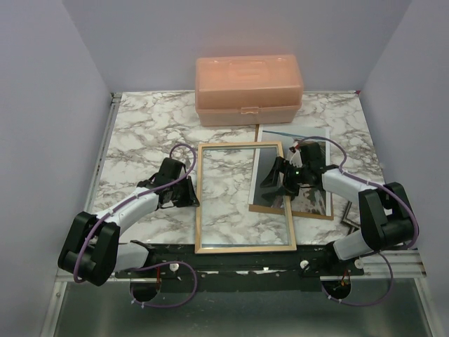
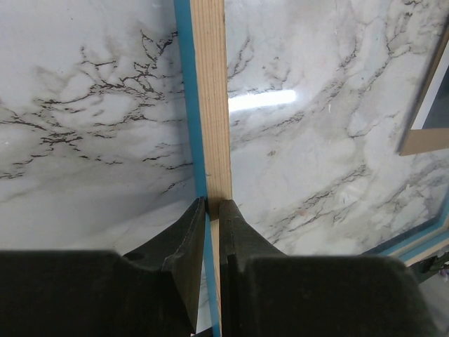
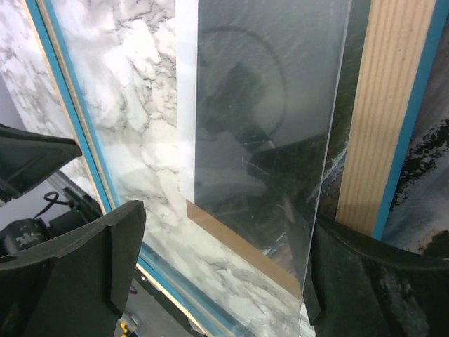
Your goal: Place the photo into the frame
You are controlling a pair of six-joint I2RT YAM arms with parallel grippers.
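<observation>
Looks mid-alignment. Clamps frame's (image 1: 244, 248) left rim, picture centre, with left end effector (image 2: 212, 203); holds right end effector (image 1: 280, 179) wide open above right rim. Finds photo (image 1: 313, 199) right of centre, partly under pane. Calls next for sliding photo fully beneath.

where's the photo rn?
Top view, right of centre: the photo lies flat, its left strip under the frame's right rim, below the right hand, in front of the peach box.
</observation>
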